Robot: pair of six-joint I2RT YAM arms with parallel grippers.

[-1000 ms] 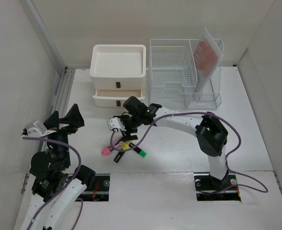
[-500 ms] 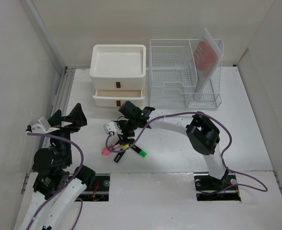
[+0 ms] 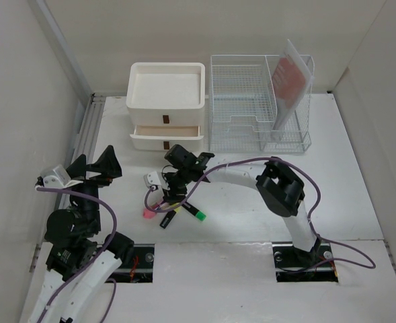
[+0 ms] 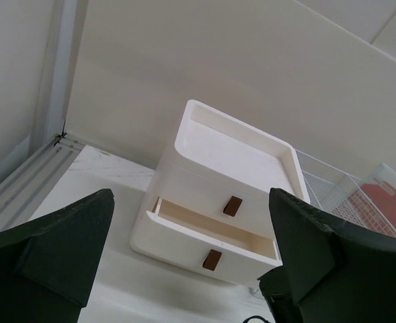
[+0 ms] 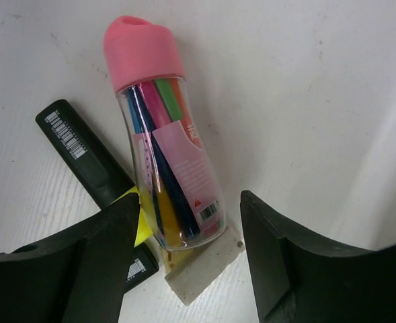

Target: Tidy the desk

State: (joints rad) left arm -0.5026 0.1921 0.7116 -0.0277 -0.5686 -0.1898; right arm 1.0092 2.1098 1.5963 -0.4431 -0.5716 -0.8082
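The right gripper (image 5: 187,202) hangs partly open and empty, its fingers either side of the base of a clear pen tube (image 5: 161,148) with a pink cap. The tube lies on the desk (image 5: 305,81), matte white between beige walls. A black highlighter (image 5: 93,165) beside it is partly hidden by one finger. Its barcode and the tube's pink label are too small to read. The left gripper (image 4: 191,195), spread and also empty, faces the drawer unit (image 4: 224,202).

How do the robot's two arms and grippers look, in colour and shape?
The left arm and right arm have white links and black joints, each trailing a purple cable. The left gripper and right gripper have broad matte black fingers.
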